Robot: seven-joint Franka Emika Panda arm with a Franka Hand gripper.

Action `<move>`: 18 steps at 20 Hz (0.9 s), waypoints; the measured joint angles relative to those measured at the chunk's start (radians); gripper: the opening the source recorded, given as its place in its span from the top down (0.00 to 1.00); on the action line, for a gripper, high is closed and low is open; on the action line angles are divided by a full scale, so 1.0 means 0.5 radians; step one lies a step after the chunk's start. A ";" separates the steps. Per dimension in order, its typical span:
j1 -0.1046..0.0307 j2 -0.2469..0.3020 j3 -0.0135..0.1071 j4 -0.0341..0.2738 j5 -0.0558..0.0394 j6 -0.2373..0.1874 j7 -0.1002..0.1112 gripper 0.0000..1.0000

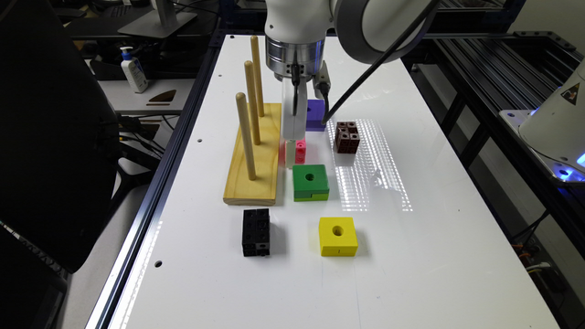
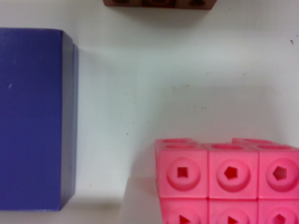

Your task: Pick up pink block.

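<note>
One pink block (image 1: 300, 151) under pincer (image 1: 292, 137), grip state unclear; three pegs (image 1: 252, 103).

Arm (image 1: 320, 27) entering from the far end of the table, white links and a dark cable looping past the wrist. Wrist flange (image 1: 295, 59) pointing straight down, roughly vertical. Gripper (image 1: 293, 137) hanging low, directly above and at the pink block (image 1: 300, 151), its white body reaching down to the block's top edge on the side toward the exterior view's left. Finger state not readable. Tip close to the table surface, beside the block.
</note>
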 joint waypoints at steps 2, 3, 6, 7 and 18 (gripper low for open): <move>0.000 -0.008 0.000 0.000 0.000 -0.005 0.000 1.00; 0.000 -0.009 0.000 -0.001 0.000 -0.006 0.000 1.00; 0.000 -0.022 0.000 -0.001 0.000 -0.009 0.001 1.00; -0.001 -0.041 0.000 -0.001 0.000 -0.023 0.001 1.00; 0.000 -0.255 0.000 -0.013 0.000 -0.236 0.004 1.00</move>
